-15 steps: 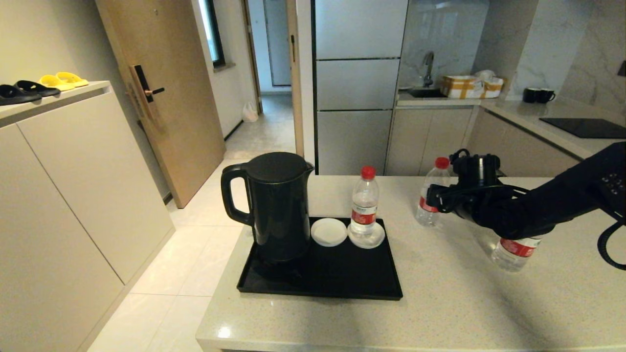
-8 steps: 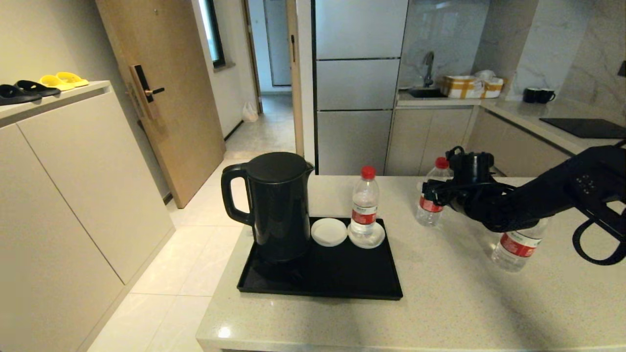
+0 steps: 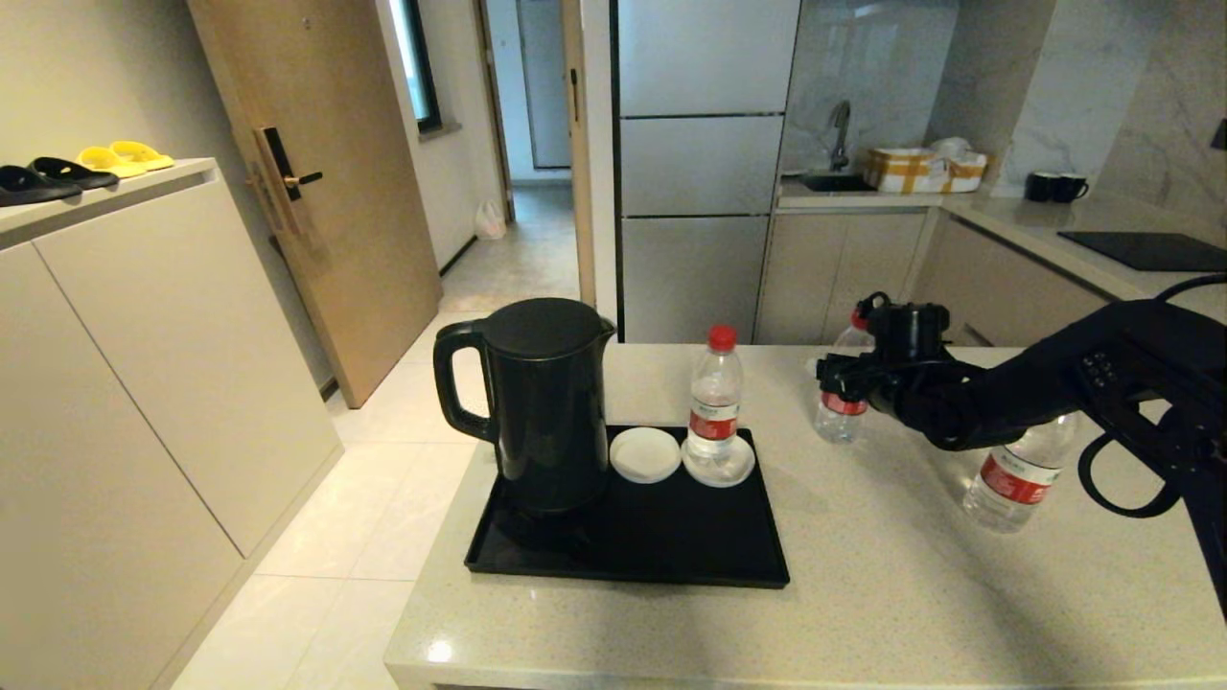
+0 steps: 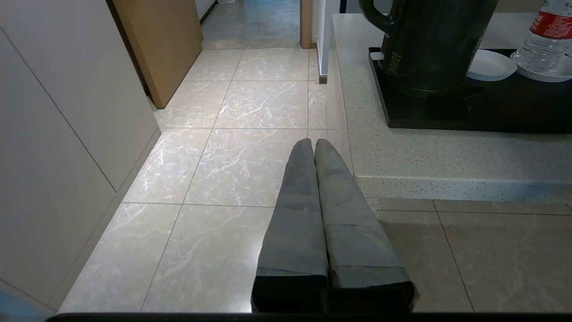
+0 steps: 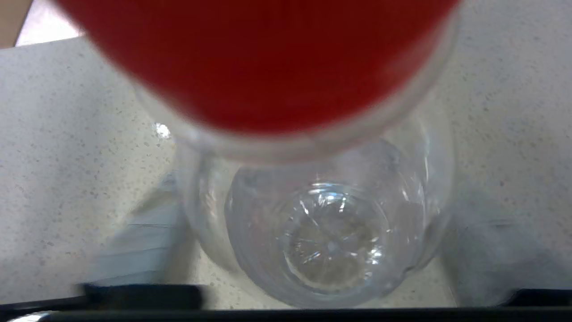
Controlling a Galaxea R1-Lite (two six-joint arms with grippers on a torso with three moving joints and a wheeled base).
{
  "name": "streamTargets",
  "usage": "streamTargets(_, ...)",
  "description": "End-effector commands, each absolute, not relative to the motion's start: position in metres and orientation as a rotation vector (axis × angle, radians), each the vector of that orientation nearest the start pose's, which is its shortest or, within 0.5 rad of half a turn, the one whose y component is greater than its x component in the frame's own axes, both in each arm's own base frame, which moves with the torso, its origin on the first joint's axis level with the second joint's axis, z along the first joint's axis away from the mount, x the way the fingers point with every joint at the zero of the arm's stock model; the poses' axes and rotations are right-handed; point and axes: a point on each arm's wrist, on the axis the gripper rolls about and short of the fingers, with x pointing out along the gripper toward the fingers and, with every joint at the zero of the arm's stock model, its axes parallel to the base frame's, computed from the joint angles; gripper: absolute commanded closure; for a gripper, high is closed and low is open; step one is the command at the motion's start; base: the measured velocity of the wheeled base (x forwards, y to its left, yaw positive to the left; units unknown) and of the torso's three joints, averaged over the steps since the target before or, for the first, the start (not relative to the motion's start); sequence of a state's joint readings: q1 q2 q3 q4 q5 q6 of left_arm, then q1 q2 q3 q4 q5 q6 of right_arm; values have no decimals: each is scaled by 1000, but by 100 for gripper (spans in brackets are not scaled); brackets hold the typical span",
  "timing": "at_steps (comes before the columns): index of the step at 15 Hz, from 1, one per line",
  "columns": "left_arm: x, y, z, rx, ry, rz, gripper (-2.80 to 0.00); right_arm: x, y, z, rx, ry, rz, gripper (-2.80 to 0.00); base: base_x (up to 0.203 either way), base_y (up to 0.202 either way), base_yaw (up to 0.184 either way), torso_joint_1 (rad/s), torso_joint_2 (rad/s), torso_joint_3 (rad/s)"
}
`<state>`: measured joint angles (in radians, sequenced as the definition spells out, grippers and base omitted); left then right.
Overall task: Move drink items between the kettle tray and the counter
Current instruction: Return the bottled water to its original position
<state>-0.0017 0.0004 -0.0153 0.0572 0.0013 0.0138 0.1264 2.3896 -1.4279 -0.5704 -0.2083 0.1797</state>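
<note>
Right pincer (image 3: 844,383) astride far bottle (image 3: 842,407) on worktop (image 3: 863,575), fingers spread either side; contact unclear. Second bottle (image 3: 1016,474) on worktop nearby; third (image 3: 714,407) on saucer (image 3: 717,462) in kettle tray (image 3: 633,546). Left pincer (image 4: 313,145) closed, empty, over floor (image 4: 223,156).

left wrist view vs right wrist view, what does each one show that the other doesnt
Only the left wrist view shows the left gripper, fingers together, over the tiled floor, plus the black kettle, a white saucer and a labelled bottle on the kettle tray. Only the right wrist view shows a different bottle from above, its red cap very close. Both share the speckled counter.
</note>
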Motion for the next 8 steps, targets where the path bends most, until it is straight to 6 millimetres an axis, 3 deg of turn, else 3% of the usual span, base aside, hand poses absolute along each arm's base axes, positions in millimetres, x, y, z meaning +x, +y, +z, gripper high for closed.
streamTargets(1, -24, 0, 74, 14, 43, 0, 0, 474, 56, 63, 100, 376, -111, 0, 0, 0, 0, 0, 0, 0)
streamTargets(6, -24, 0, 74, 14, 44, 0, 0, 473, 56, 67, 102, 373, -107, 0, 0, 0, 0, 0, 0, 0)
streamTargets(8, -24, 0, 74, 14, 44, 0, 0, 467, 57, 83, 110, 353, -103, 0, 0, 0, 0, 0, 0, 0)
